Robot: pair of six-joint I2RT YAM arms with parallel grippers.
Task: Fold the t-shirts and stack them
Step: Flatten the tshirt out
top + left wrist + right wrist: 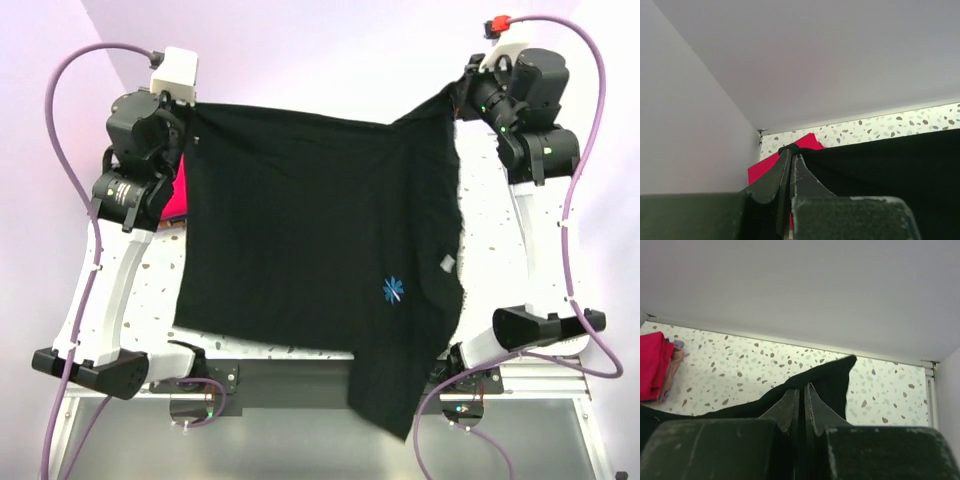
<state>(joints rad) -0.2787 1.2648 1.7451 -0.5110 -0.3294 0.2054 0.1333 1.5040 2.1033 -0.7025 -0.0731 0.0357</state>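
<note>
Left claw (pixel 792 157) and right claw (pixel 802 387) pinch corners of the black t-shirt (pixel 310 220); we should lower it onto the counter (pixel 488 225) taut and level.

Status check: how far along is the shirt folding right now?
Done: a pinkish-red t-shirt lies folded at the left of the table, atop coloured cloth. In hand: the left gripper and right gripper are each shut on the black t-shirt along its far edge, holding it spread, unfolded. Left: fold it and stack it on the pile.
</note>
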